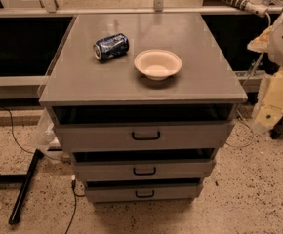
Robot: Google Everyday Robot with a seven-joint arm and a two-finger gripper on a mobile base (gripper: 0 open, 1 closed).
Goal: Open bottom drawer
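The bottom drawer (171, 192) is the lowest and narrowest of three grey drawers in the cabinet, close to the floor. Its flat front carries a small black U-shaped handle (145, 194). A thin dark gap shows above its front, and its inside is hidden. My arm comes in at the right edge as white and cream parts. My gripper (267, 112) hangs beside the cabinet's right side, higher than the top drawer, well above and to the right of the bottom handle. It touches nothing.
The mid-sized drawer (180, 170) and the widest top drawer (190, 136) sit above. A blue can (111, 46) lies on its side and a white bowl (157, 64) stands on the cabinet top (83, 82). A black stand leg (24, 186) and cables lie on the floor at left.
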